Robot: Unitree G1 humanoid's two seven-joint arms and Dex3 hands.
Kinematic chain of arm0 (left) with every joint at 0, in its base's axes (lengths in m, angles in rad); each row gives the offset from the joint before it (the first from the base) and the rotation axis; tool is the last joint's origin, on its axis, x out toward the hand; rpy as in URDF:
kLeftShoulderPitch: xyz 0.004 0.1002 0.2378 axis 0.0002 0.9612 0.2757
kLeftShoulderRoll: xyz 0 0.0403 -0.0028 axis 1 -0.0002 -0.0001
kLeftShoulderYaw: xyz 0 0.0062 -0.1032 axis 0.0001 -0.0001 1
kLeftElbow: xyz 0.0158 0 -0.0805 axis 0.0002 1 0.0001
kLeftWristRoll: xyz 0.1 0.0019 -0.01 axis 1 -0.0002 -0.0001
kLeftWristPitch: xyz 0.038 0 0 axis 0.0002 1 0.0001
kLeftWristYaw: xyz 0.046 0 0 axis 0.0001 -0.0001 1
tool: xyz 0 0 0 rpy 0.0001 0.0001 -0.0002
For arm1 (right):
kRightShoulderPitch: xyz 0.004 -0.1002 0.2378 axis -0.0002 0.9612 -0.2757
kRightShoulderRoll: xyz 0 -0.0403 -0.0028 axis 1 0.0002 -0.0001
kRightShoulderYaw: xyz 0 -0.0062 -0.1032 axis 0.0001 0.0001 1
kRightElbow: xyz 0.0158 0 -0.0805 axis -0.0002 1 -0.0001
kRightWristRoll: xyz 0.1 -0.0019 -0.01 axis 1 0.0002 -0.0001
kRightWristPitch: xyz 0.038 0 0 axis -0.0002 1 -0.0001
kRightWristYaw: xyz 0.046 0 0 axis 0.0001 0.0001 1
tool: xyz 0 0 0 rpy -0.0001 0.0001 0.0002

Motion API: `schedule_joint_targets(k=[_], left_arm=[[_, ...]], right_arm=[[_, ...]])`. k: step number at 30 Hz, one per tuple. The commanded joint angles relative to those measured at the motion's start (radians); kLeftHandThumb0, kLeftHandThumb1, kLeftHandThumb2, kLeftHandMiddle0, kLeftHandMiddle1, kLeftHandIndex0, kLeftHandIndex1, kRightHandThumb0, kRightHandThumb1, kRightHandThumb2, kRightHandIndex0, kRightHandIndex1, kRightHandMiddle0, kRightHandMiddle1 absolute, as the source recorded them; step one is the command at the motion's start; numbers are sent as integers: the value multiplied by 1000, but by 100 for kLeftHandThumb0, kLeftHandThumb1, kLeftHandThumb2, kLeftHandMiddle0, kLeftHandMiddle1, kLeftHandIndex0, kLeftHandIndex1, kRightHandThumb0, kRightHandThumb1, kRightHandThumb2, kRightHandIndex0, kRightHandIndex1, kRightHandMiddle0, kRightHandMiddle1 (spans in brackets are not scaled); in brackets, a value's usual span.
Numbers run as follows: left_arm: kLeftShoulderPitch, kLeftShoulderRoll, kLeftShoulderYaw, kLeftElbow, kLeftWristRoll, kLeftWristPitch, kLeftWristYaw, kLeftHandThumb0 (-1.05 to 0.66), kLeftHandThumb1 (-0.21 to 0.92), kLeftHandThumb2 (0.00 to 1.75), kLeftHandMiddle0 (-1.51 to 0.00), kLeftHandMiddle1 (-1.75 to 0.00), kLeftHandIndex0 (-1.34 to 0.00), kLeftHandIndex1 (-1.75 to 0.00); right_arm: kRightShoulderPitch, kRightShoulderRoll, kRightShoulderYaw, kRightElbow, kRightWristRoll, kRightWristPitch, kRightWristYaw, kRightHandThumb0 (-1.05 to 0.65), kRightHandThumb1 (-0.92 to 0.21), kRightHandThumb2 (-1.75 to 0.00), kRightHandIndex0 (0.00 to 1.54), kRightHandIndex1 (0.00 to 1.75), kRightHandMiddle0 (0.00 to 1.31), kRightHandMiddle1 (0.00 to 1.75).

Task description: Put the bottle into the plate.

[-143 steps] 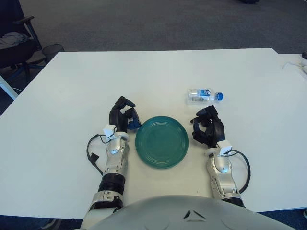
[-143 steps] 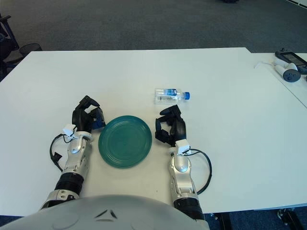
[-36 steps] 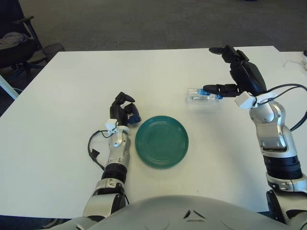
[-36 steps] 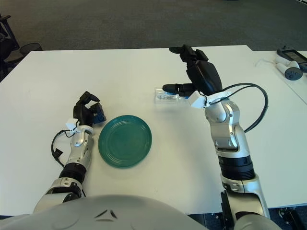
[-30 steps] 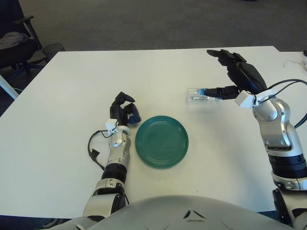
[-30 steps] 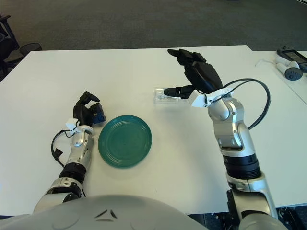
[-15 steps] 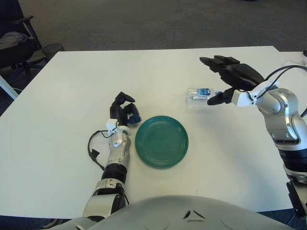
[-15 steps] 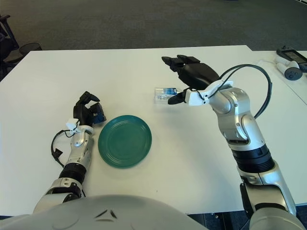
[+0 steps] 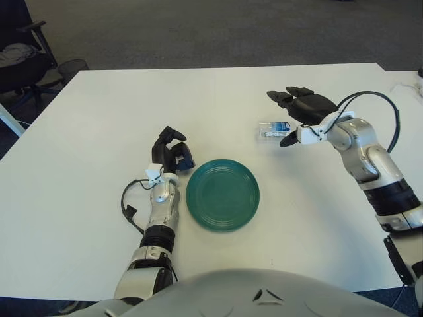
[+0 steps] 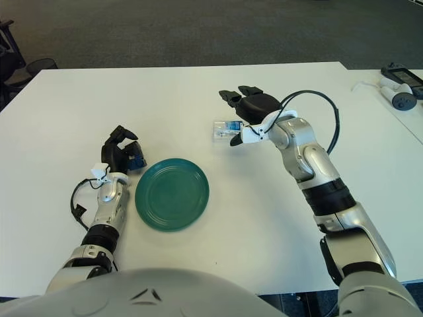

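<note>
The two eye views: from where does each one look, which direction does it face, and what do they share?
Left eye view: on the head, facing forward and down at the white table; shows both arms and chest.
Right eye view: slightly to the right, same direction; same body parts.
Shared: green plate, bottle, open right hand over the bottle, left hand left of the plate.

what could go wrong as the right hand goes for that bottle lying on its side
The bottle lies on its side, so the open right hand closing over its cap end could nudge it into rolling across the table. Gripping only near one end, it might tilt or slip on the way to the plate. The left hand sits close beside the plate's left rim.
</note>
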Motion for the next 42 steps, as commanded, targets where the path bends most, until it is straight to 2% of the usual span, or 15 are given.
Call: schedule_joint_targets(k=[1, 7, 23, 42], left_arm=[[73, -42, -2, 72, 12, 16, 24, -61, 3, 167, -131, -175, -85, -175], [75, -46, -3, 72, 16, 3, 28, -61, 3, 167, -131, -175, -85, -175], [88, -48, -9, 60, 31, -4, 44, -59, 5, 164, -131, -175, -83, -175], [104, -48, -20, 44, 44, -13, 59, -59, 6, 164, -130, -175, -83, -175]], right_arm=[[-75, 16, 41, 171, -51, -77, -147, -105, -89, -11, 0, 0, 0, 0], [-116, 20, 53, 246, -50, -124, -213, -105, -92, -12, 0, 0, 0, 0], [-202, 68, 103, 443, -48, -123, -281, -105, -92, -14, 0, 0, 0, 0], [-201, 101, 128, 494, -36, -90, -271, -105, -92, -18, 0, 0, 0, 0]])
